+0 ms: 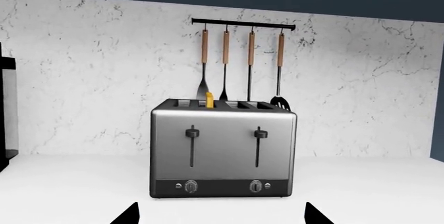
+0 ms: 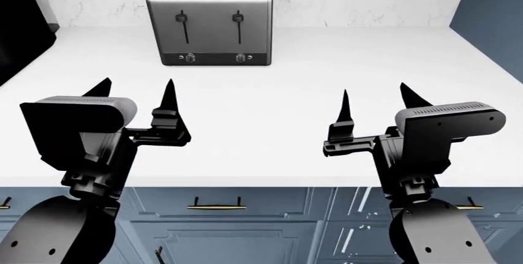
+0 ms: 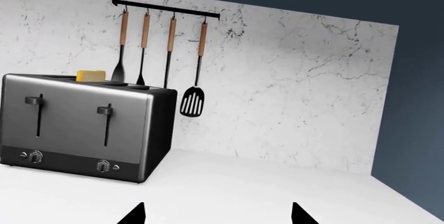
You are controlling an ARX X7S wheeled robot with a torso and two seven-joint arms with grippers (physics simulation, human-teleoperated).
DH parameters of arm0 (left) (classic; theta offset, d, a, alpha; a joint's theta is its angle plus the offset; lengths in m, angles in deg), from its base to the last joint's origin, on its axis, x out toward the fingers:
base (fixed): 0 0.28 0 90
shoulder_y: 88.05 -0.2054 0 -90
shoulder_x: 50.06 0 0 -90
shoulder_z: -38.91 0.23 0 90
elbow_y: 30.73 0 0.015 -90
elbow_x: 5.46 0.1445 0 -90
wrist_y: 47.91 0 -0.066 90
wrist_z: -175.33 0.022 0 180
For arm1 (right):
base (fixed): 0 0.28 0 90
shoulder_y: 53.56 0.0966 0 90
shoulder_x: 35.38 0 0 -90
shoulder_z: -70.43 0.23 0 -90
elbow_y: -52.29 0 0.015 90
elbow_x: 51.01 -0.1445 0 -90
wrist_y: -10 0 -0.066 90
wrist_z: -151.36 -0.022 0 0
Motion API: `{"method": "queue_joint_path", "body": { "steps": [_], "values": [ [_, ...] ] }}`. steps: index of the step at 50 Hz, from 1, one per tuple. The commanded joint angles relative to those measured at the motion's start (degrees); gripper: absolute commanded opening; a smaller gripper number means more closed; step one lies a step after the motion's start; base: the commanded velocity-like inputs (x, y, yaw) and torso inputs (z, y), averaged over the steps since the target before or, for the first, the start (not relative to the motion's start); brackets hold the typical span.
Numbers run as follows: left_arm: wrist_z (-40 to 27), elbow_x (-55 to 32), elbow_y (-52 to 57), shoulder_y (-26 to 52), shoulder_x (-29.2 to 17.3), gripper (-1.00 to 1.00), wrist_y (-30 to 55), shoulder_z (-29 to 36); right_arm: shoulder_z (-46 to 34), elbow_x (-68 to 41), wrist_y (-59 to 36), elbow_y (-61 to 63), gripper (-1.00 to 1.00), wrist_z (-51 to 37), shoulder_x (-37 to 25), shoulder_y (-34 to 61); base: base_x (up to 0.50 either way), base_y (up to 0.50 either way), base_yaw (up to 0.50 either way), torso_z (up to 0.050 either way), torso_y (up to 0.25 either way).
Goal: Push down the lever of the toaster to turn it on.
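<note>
The brushed-steel toaster [image 2: 210,19] stands at the back of the white counter, with a yellow slice in one slot. It also shows in the left wrist view [image 1: 222,148] and the right wrist view [image 3: 83,125]. Two black levers sit high in their slots: the left lever [image 1: 192,132] and the right lever [image 1: 260,134], also seen in the head view [image 2: 181,17] [image 2: 237,16]. My left gripper [image 2: 135,89] is open and empty, well in front of the toaster. My right gripper [image 2: 374,95] is open and empty, to the right and nearer the counter's front.
A rail with several hanging utensils [image 1: 243,26] is on the marble wall behind the toaster. A large black appliance [image 2: 21,25] stands at the far left. A dark blue wall [image 2: 494,7] bounds the counter [image 2: 270,111] on the right. Blue cabinet drawers are below the front edge.
</note>
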Motion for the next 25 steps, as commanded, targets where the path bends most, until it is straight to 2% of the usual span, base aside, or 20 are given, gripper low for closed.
{"method": "queue_joint_path", "body": {
  "steps": [1,25],
  "values": [
    [-0.3,-0.4,0.0,-0.2,-0.2,1.00,-0.3,0.0,-0.2,-0.4,0.0,0.2,1.00,-0.3,-0.2,-0.2,0.34,0.00,0.00,0.000,0.000],
    [-1.0,-1.8,-0.3,-0.3,-0.5,1.00,-0.4,-0.5,-0.9,-1.1,-0.2,0.1,1.00,-0.8,-0.5,0.1,0.33,0.00,0.00,0.000,0.000]
  ]
}}
